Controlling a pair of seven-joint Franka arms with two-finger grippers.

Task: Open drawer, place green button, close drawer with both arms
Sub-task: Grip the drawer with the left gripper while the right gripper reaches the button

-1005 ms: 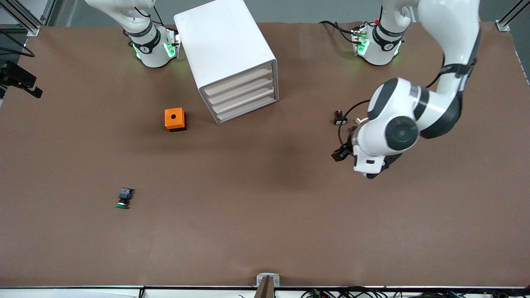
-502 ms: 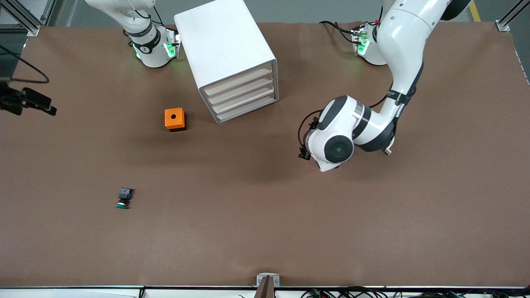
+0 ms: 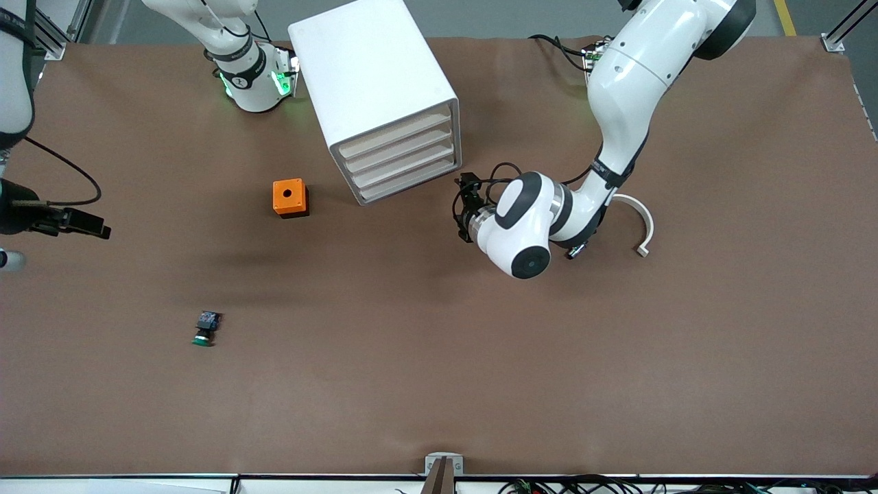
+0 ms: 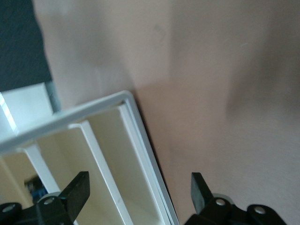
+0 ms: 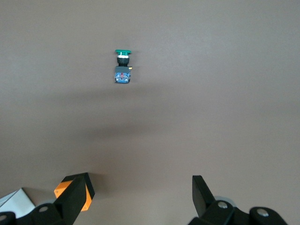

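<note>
The white cabinet stands near the robots' bases, between the two arms, with its four shallow tray drawers stacked and facing the front camera at a slant toward the left arm's end of the table. All four drawers sit pushed in; their pale fronts lie flush with the cabinet frame, and a small dark and blue thing can be seen inside one of them. In the left wrist view the cabinet's white corner frame and cream inner panels fill the space between the fingers.

The left arm reaches down from its base and bends at the elbow, carrying the left gripper low over the table just beside the cabinet's lower front corner, pointing at the drawer fronts. Its fingers are spread wide with nothing between them but the cabinet edge, not touching it as far as can be told.

The right gripper hangs over the table edge at the right arm's end, its fingers also parted and empty.

The button lies on its side on the brown table, nearer the front camera than the orange cube and well apart from the cabinet; its green cap and dark blue body show clearly in the right wrist view.
</note>
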